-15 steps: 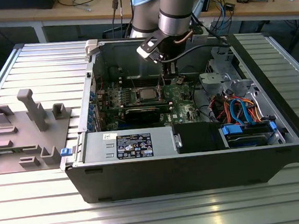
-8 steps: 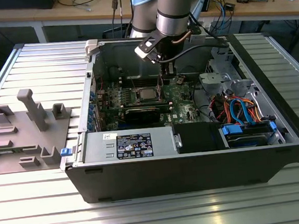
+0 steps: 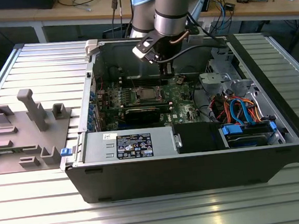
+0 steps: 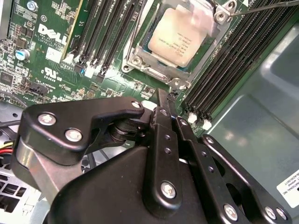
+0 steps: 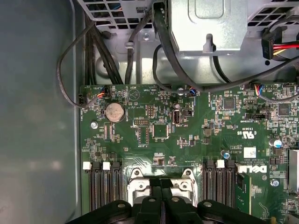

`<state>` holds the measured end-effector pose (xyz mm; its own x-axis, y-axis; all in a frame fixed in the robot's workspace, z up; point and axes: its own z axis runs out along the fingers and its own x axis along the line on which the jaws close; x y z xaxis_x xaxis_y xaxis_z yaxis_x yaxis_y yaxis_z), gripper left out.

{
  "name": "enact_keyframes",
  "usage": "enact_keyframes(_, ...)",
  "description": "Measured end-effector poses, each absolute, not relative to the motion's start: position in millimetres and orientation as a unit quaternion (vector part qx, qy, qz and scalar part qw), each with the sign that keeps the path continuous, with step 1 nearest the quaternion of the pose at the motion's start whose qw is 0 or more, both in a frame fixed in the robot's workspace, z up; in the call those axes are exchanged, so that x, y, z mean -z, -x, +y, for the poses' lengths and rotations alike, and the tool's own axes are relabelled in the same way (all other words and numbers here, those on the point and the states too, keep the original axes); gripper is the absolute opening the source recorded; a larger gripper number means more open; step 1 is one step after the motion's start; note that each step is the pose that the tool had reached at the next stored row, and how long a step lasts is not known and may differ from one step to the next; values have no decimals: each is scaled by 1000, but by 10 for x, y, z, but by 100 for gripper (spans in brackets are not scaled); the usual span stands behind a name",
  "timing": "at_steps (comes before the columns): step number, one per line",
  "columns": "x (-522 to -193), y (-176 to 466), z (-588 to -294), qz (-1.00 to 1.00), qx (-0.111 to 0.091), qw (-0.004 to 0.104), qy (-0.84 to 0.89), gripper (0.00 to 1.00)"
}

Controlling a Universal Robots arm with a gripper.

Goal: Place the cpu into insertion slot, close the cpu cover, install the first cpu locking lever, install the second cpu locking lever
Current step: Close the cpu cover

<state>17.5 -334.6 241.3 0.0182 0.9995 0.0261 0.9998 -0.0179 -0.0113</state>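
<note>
Alt text: one robot arm reaches down into an open computer case (image 3: 196, 165) lying on its side on a ribbed metal tabletop (image 3: 53, 204). Its single gripper (image 3: 165, 73) hangs over the green motherboard (image 5: 196, 135), and the jaws are clenched together with nothing between them, as both wrist views show. There is one cpu (image 4: 182, 35), a pale square chip with no long axis, already lying flat in its socket. In the exterior view it sits just to the exterior view's left of the jaws and a little nearer. In the second wrist view it lies straight ahead of the jaw tips, close but apart from them. One cpu cover (image 4: 154, 71), a silvery frame with a square window, appears to lie down around the chip. Two thin wire levers are visible. One lever (image 4: 135, 30) runs along a side of the socket. The other lever (image 4: 261, 6) angles away from a socket corner and looks unlatched, though that is not certain
</note>
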Motion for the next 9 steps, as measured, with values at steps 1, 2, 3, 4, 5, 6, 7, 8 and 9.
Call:
enact_keyframes(1, -2413, -170, -3347, -701, 5, 13, 713, 11)
enact_keyframes(2, -2413, -165, -3347, -701, 5, 13, 713, 11)
enact_keyframes(3, -2413, -160, -3347, -701, 5, 13, 713, 11)
enact_keyframes(4, -2413, -153, -3347, -701, 5, 13, 713, 11)
enact_keyframes(5, -2413, -144, -3347, -701, 5, 13, 713, 11)
enact_keyframes(6, -2412, -132, -3347, -701, 5, 13, 713, 11)
enact_keyframes(7, -2409, -113, -3348, -701, 5, 13, 713, 11)
enact_keyframes(8, -2405, -103, -3348, -701, 5, 13, 713, 11)
enact_keyframes(9, -2403, -101, -3348, -701, 5, 13, 713, 11)
